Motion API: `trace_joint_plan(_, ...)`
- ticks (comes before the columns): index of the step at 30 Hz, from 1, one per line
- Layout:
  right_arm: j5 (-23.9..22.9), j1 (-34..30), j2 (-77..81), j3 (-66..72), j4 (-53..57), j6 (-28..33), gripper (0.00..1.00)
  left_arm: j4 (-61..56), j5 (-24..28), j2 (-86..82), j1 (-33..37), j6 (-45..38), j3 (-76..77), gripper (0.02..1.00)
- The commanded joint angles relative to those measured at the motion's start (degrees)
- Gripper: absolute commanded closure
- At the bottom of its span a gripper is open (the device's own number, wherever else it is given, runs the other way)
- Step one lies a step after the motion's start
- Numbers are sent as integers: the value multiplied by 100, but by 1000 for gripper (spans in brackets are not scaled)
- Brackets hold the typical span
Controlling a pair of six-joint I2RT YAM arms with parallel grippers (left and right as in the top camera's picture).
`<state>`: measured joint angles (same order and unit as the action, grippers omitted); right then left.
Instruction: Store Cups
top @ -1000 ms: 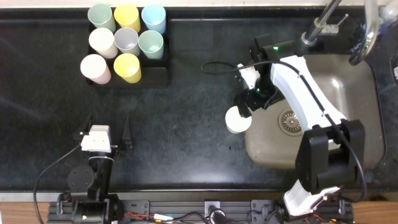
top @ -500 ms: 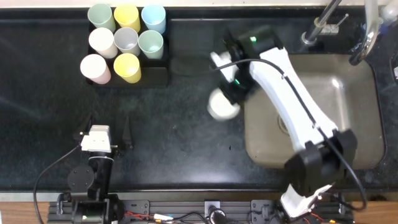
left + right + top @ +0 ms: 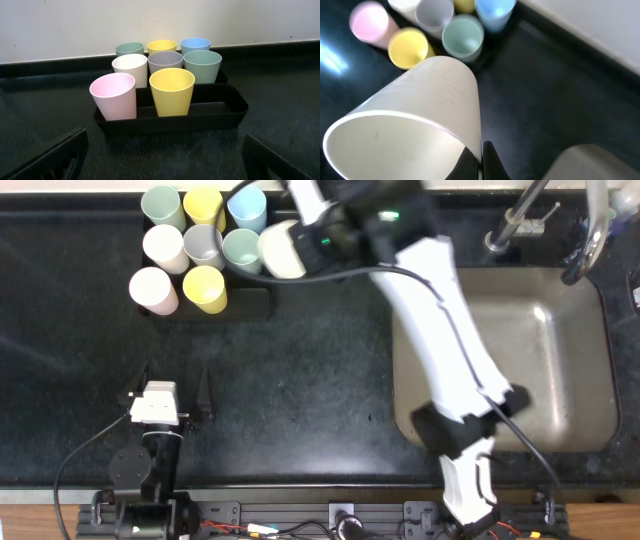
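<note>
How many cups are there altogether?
9. Eight in the black tray: three back, three middle, two front. One cream cup in the right gripper.

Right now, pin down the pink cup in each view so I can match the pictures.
Top view: pink cup at the black tray's lower-left corner.
Left wrist view: pink cup at the end of the row nearest the camera.
Right wrist view: pink cup beyond the white cup held by the right claw.
Shared landmark: the yellow cup beside it in the same row.
</note>
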<state>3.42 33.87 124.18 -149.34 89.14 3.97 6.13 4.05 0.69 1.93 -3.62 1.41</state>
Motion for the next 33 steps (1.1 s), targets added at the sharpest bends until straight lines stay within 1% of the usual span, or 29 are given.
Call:
trace_joint_plan(1,-92,380,372,-72,-122,-236,958,39,-9,-52,24,-107,0,18)
trace_joint_plan(5,-94,476,645,-72,-245,-232,958,39,-9,-52,24,-107,0,20)
trace_joint_plan(12,-199,479,1047,-70,-236,-229,958,39,-9,-52,24,-107,0,18)
trace_joint_plan(17,-173,481,1161,-68,-286,-223,958,39,-9,-52,24,-107,0,18)
trace_joint_plan(25,-131,490,1512,-68,-310,33,956,39,-9,-52,24,-109,0,18)
trace_joint_plan(28,-83,490,1521,-68,-400,37,958,39,-9,-52,24,-109,0,18)
trace_joint_plan(30,61,490,1521,-68,-452,120,958,39,-9,-52,24,-109,0,18)
trace_joint_plan(33,127,490,1534,-63,-490,122,956,39,-9,-52,24,-107,0,18)
